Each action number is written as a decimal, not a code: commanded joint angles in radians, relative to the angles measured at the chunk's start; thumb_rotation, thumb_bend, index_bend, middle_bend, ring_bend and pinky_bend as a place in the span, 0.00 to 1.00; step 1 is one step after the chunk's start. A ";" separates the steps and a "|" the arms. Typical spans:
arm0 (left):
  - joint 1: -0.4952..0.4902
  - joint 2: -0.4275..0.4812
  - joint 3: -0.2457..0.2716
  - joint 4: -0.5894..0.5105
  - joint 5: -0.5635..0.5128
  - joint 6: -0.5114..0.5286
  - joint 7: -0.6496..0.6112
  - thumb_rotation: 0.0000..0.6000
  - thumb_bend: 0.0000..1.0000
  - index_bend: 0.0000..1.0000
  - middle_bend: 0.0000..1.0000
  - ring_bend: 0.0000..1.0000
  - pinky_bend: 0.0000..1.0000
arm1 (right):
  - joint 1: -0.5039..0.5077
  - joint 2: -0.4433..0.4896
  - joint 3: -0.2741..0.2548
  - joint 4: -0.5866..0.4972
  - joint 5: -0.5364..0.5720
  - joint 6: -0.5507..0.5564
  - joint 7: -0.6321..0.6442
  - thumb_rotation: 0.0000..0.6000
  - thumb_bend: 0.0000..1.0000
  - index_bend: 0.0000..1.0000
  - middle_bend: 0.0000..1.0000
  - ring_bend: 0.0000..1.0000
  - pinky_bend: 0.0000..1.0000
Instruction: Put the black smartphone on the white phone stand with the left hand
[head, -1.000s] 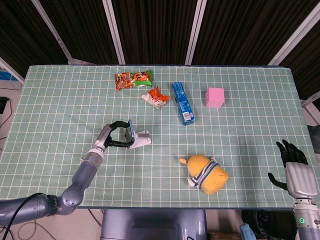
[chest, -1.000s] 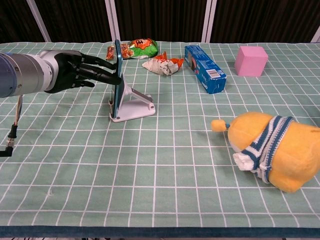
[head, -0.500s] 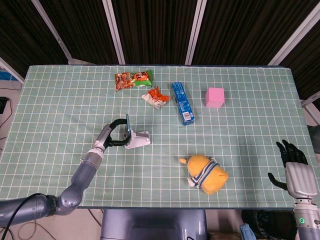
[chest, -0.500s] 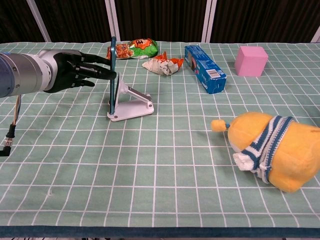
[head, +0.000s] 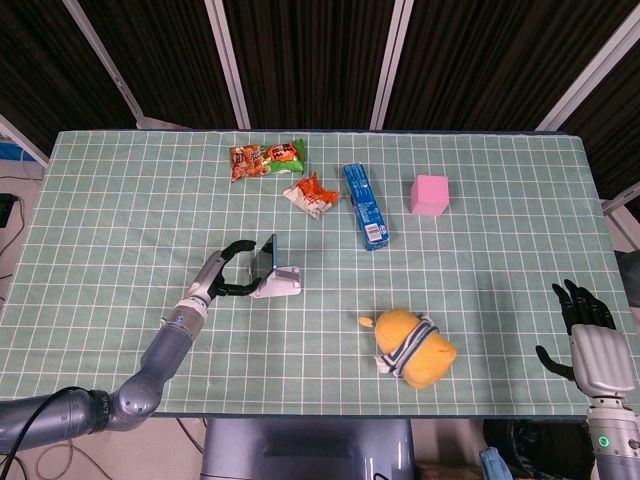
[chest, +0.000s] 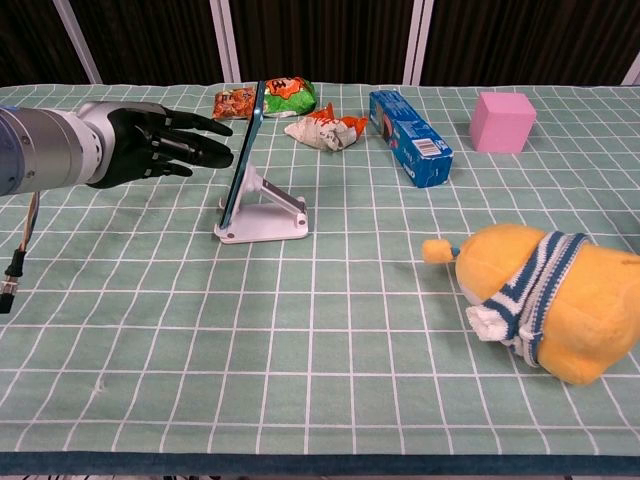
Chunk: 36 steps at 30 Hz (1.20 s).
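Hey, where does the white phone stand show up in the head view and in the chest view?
Head view: white phone stand left of centre, right of the left hand.
Chest view: stand upper left of centre.
Shared landmark: the black smartphone leaning on it.

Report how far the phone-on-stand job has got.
Done: the black smartphone leans on the white phone stand. In hand: nothing; the left robot hand sits beside it with fingers apart, seemingly clear. Left: pulling that hand away. The right robot hand is idle.

The tablecloth (chest: 330, 330) looked like matt woven cloth. The toy (chest: 545, 300) was fuzzy plush. The snack bags (head: 267, 158) shone glossy.
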<state>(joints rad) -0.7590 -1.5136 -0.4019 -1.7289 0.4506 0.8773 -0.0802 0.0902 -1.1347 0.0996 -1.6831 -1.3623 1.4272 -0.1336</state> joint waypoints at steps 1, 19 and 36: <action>0.000 0.002 0.003 -0.003 0.003 -0.003 -0.001 1.00 0.30 0.16 0.13 0.00 0.00 | 0.000 0.000 0.000 0.000 0.000 0.000 0.000 1.00 0.35 0.00 0.00 0.00 0.12; 0.114 0.145 0.081 -0.156 0.219 0.074 -0.005 1.00 0.22 0.02 0.00 0.00 0.00 | -0.001 0.000 -0.001 0.001 -0.002 0.001 0.000 1.00 0.35 0.00 0.00 0.00 0.12; 0.444 0.298 0.430 -0.090 0.896 0.560 0.245 1.00 0.14 0.00 0.00 0.00 0.00 | -0.004 -0.001 -0.004 0.003 -0.011 0.009 -0.002 1.00 0.35 0.00 0.00 0.00 0.12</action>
<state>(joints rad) -0.3991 -1.2268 -0.0465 -1.8753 1.2383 1.3278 0.1068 0.0867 -1.1359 0.0961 -1.6805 -1.3727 1.4358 -0.1358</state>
